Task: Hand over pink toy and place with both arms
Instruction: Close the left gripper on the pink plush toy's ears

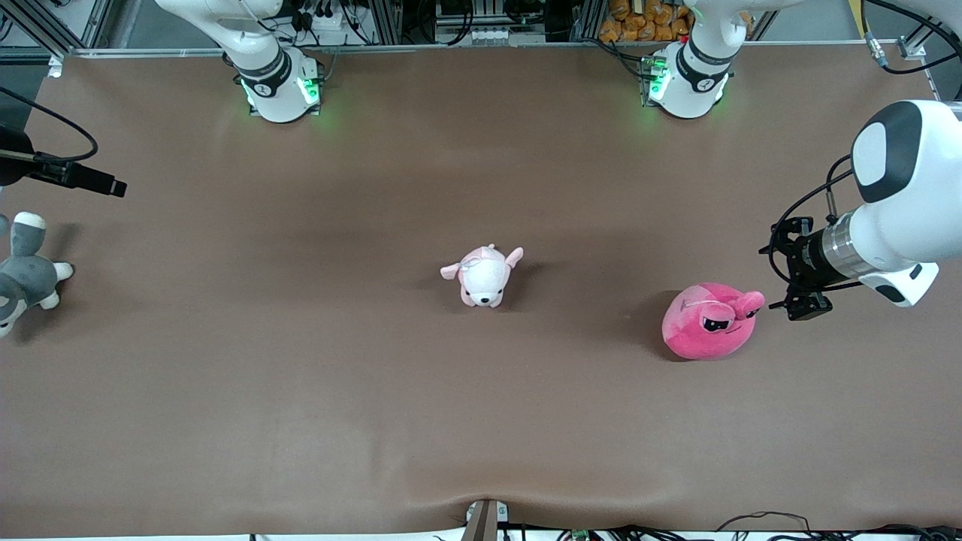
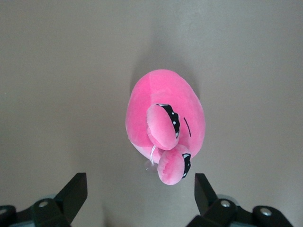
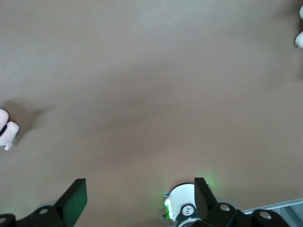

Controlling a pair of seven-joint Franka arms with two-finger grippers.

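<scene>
Just beside pink toy (image 1: pixel 706 321): left tool (image 1: pixel 798 302)

Small round badges with markings on the two back arm bases in these views

Hot-pink toy (image 1: pixel 708 321), round plush, eye stalks up, on table

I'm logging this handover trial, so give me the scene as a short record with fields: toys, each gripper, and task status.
pink toy: on the table, toward the left arm's end, not held
pale plush dog: on the table's middle
grey plush: at the right arm's end
left gripper: open, beside the pink toy, not touching it
right gripper: open, empty, waiting over the table above the grey plush
status: toy not yet grasped; handover not begun
</scene>
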